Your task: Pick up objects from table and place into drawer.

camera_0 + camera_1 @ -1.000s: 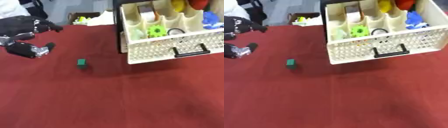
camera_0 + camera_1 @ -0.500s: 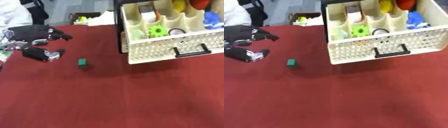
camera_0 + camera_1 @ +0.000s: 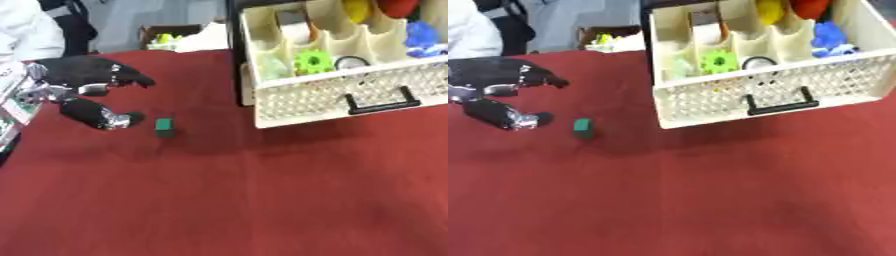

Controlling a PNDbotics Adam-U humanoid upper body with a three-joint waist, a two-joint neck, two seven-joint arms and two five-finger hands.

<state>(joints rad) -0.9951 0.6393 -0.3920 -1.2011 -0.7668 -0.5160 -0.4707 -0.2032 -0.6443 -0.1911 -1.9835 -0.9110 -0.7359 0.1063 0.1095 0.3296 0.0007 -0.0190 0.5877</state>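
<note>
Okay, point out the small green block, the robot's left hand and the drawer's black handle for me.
green block (image 3: 164, 127), left eye view, on its front face.
left hand (image 3: 83, 80), left eye view, on the back of the hand.
drawer handle (image 3: 779, 102), right eye view, on its lower bar.

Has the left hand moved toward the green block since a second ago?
Yes. The left hand has moved rightward, closing most of its gap to the unmoved green block.
</note>
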